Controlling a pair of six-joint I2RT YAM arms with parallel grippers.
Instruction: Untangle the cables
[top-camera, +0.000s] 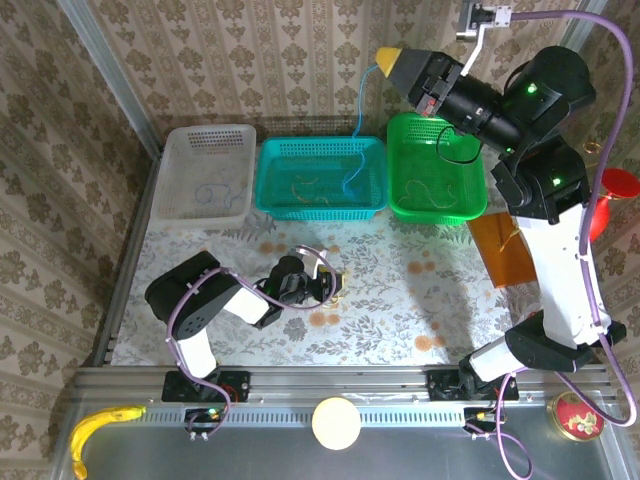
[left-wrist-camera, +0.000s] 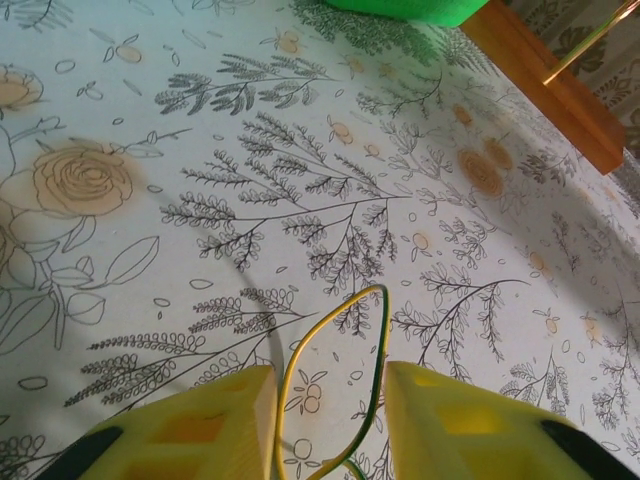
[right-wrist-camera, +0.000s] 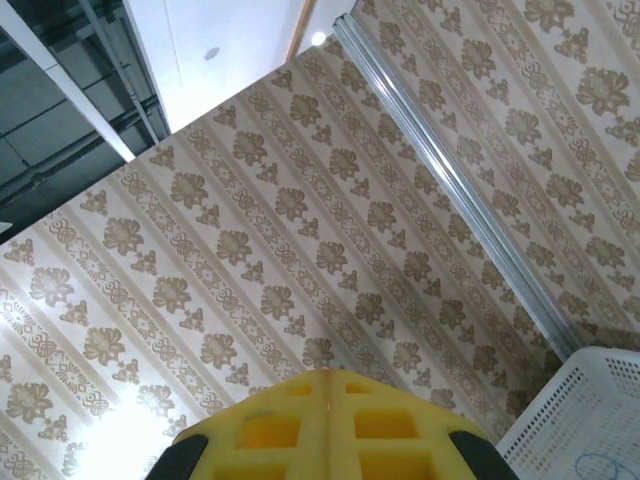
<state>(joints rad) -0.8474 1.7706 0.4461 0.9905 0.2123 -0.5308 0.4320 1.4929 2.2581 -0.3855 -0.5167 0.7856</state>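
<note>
As sorting by basket seems intended | blue cable (top-camera: 358, 130) is clamped by right gripper (top-camera: 388, 58), held high so its tail hangs into teal basket (top-camera: 270, 150) at far edge of table (top-camera: 420, 290) | yellow-green loop (left-wrist-camera: 383, 330) at table centre is straddled by left gripper (left-wrist-camera: 330, 388), jaws apart, not pinched
</note>
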